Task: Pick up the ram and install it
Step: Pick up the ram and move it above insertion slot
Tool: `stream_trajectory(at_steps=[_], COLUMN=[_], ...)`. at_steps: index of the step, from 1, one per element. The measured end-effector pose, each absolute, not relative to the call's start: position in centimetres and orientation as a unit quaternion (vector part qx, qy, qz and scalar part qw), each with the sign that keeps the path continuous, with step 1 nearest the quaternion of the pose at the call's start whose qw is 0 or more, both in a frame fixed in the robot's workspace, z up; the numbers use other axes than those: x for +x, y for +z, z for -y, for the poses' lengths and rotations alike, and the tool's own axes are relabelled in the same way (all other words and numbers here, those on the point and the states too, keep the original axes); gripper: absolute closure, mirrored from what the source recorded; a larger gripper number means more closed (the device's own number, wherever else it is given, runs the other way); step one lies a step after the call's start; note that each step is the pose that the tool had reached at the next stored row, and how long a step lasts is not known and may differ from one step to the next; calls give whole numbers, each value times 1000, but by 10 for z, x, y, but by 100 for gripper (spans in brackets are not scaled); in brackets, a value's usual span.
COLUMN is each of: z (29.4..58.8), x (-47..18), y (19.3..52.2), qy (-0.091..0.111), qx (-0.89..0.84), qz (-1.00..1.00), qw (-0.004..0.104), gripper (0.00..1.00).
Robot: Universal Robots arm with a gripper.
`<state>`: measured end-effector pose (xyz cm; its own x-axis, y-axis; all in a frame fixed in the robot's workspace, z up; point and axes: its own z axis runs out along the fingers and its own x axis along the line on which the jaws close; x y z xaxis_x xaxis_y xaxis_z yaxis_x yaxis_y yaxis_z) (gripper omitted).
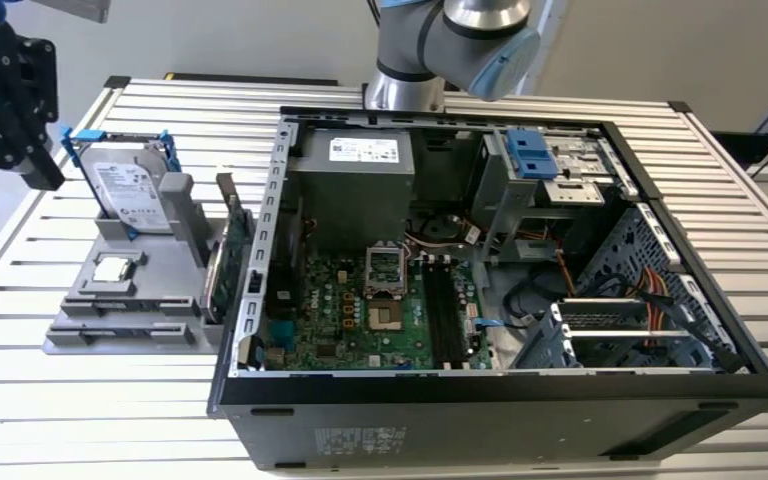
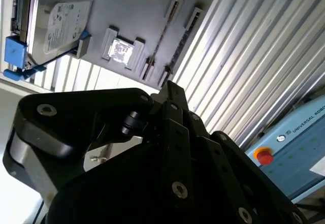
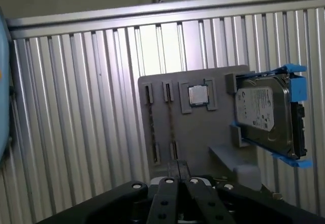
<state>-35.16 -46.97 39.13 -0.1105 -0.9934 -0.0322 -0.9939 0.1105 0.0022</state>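
The ram (image 3: 170,125) is a thin dark stick resting on edge in the grey holder's (image 3: 203,132) slot pair nearest the processor chip (image 3: 198,95). The second wrist view shows the ram (image 2: 161,37) as a fine dark line. My gripper (image 3: 177,165) hovers well above the holder, its black fingers pressed together with nothing between them; in the second wrist view the gripper (image 2: 170,87) looks the same. In the exterior view the gripper (image 1: 40,172) hangs high at the far left, above and behind the holder (image 1: 124,325).
The open computer case (image 1: 491,390) lies to the holder's right, motherboard (image 1: 357,310) exposed. A silver hard drive with blue rails (image 1: 131,190) stands in the holder, and a green card (image 1: 228,260) stands on edge beside the case. Ribbed metal table (image 1: 37,400) underneath.
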Motion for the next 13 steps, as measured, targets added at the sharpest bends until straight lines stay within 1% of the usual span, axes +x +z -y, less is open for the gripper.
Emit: stream_trajectory(at_steps=[13], z=[470], x=[-352], y=[391], qy=[12], qx=[-703], qz=[-711], qw=[11], gripper=[100])
